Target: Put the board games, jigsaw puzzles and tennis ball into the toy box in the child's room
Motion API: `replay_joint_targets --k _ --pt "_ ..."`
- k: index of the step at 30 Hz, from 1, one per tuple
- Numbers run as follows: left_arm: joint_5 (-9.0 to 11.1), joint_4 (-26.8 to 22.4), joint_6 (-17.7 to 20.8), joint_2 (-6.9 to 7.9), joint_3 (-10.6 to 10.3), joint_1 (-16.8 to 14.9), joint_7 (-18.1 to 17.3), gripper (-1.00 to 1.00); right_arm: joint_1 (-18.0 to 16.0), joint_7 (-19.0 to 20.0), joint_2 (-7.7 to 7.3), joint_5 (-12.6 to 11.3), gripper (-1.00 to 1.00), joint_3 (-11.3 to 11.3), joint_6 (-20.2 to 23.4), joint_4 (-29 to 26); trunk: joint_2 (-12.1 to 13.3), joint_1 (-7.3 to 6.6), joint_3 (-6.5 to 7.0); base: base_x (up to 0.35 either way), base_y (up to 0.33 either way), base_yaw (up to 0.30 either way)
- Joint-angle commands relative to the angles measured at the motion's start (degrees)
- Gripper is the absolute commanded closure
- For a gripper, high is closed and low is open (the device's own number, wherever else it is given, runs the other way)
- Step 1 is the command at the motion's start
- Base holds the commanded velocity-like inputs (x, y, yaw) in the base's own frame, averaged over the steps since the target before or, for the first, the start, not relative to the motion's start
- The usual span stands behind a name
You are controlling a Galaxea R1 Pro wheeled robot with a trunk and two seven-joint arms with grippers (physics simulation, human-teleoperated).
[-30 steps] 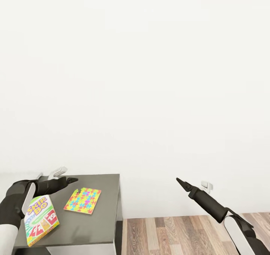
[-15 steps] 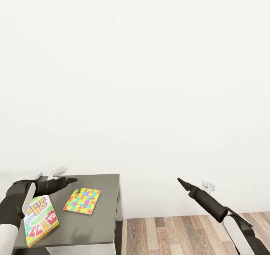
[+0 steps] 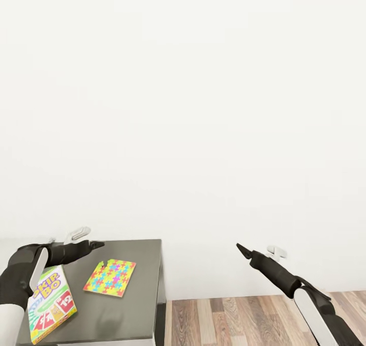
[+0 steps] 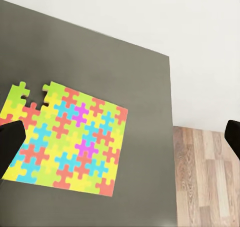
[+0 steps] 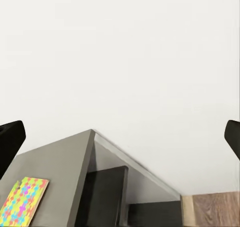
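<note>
A jigsaw puzzle (image 3: 110,277) in yellow, pink, green and blue lies flat on the dark grey part of the table (image 3: 129,310). The green-white-red Skip-Bo board game (image 3: 50,303) lies to its left near the front edge, partly under my left forearm. My left gripper (image 3: 94,244) hovers open above the table just behind the puzzle. In the left wrist view the puzzle (image 4: 65,137) sits between the spread fingertips (image 4: 10,143). My right gripper (image 3: 240,248) hangs open in the air right of the table, over the floor. The toy box is out of view.
A plain white wall fills the background. Wooden floor (image 3: 239,320) lies right of the table's edge. The right wrist view looks at the table's side, with the table top (image 5: 60,167), dark shelves (image 5: 105,197) below it and the puzzle (image 5: 22,199).
The whole picture has shifted slightly, so the camera moved. Both arms hold nearly the same pose. Nothing was picked up or released.
</note>
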Motion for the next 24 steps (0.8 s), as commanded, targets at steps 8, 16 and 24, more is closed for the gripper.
replay_joint_targets --k 8,16,24 --pt "0.26 -0.02 0.51 0.01 0.05 -0.08 0.16 -1.0 -1.92 -4.32 2.41 0.33 -1.0 1.96 1.07 0.28 -0.13 0.07 -0.17 0.164 0.023 0.0" --pt "0.22 0.07 0.57 -0.07 -0.14 -0.07 2.3 -1.0 -2.39 -4.88 3.04 0.59 -1.0 2.21 3.1 0.24 -0.13 0.07 -0.31 0.077 0.03 0.0" --pt "0.3 0.15 0.65 -0.23 -0.25 -0.07 8.1 -1.0 -2.45 -4.99 3.35 0.85 -1.0 2.31 3.48 0.29 -0.13 0.07 -0.35 0.051 0.02 0.0"
